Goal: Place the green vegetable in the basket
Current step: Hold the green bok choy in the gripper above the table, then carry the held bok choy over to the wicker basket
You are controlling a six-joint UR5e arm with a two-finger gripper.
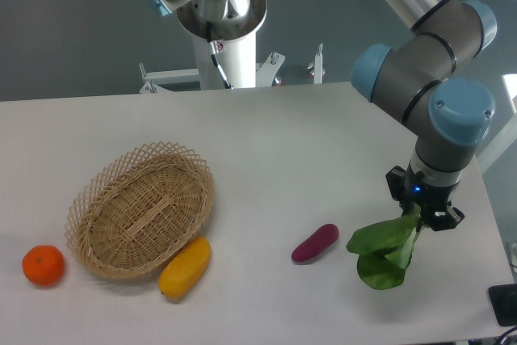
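The green vegetable (383, 251) hangs in my gripper above the right of the white table, its dark leaves spreading down and left. My gripper (418, 216) stands right over its upper end, fingers down around the stem, which is hidden between them; it looks shut on the vegetable. The oval tan wicker basket (95, 196) sits far to the left and holds nothing.
A purple oblong vegetable (315, 242) lies just left of the green leaves. A yellow oblong fruit (184, 267) rests against the basket's front rim, and an orange (43, 265) sits at the far left. The table's right edge (494, 216) runs close beside the gripper.
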